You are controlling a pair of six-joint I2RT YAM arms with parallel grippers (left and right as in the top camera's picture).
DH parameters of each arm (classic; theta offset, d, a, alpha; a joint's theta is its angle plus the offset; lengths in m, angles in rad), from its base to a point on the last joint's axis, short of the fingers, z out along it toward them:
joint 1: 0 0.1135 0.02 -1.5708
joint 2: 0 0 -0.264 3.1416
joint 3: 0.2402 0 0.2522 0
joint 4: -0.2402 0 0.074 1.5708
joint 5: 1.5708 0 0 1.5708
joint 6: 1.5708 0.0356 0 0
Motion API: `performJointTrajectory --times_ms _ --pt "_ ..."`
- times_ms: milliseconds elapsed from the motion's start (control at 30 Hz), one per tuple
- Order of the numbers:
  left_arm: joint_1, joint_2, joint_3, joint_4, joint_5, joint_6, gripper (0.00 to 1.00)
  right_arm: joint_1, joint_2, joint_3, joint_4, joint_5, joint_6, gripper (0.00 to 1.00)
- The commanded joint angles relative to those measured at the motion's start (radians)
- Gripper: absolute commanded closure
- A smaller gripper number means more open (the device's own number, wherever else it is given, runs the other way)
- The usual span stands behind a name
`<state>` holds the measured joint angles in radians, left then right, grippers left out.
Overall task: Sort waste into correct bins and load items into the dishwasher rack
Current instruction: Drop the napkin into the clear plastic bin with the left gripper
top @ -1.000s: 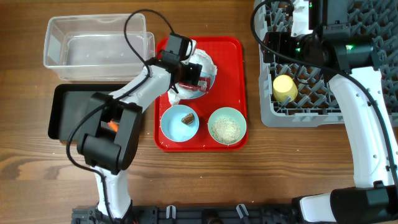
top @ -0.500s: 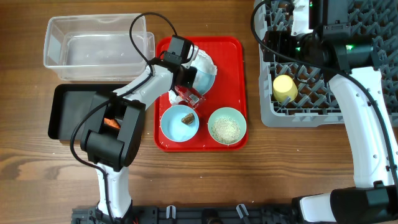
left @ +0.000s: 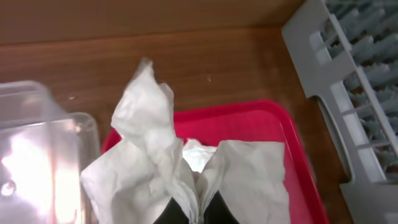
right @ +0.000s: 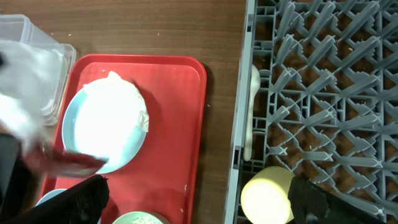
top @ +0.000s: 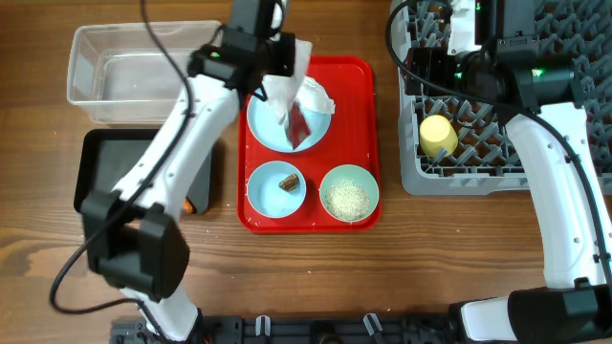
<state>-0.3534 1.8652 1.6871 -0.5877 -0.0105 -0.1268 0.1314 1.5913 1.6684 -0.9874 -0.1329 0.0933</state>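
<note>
My left gripper is shut on the crumpled white tissue, held up above the back left of the red tray. The red wrapper shows under the tissue's lower end, over the light blue plate; I cannot tell whether it hangs or lies there. A blue bowl holds the brown lump. The green bowl holds rice grains. The yellow cup lies in the grey rack, below my open right gripper.
The clear tub stands at the back left, just left of the raised tissue. In front of it lies the black tray with the orange carrot at its right end. The rack's left wall is near the red tray.
The left gripper closed on the tissue on the plate and lifted it up and back toward the tub. The right arm has not moved.
</note>
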Motion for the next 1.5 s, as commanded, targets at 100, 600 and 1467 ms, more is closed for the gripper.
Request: performJointTrajectory --times_ms 100,600,1467 --pt "0.180 -0.135 0.017 -0.051 -0.059 -0.068 0.96 -0.006 0.004 -0.007 0.004 0.007 0.011 0.04" --pt "0.413 0.108 0.017 0.117 -0.093 -0.064 0.00 -0.006 0.004 -0.007 -0.001 0.006 0.011 0.04" --pt "-0.024 0.119 0.014 -0.539 0.059 0.381 0.20 -0.006 0.004 -0.007 -0.031 0.011 0.011 0.04"
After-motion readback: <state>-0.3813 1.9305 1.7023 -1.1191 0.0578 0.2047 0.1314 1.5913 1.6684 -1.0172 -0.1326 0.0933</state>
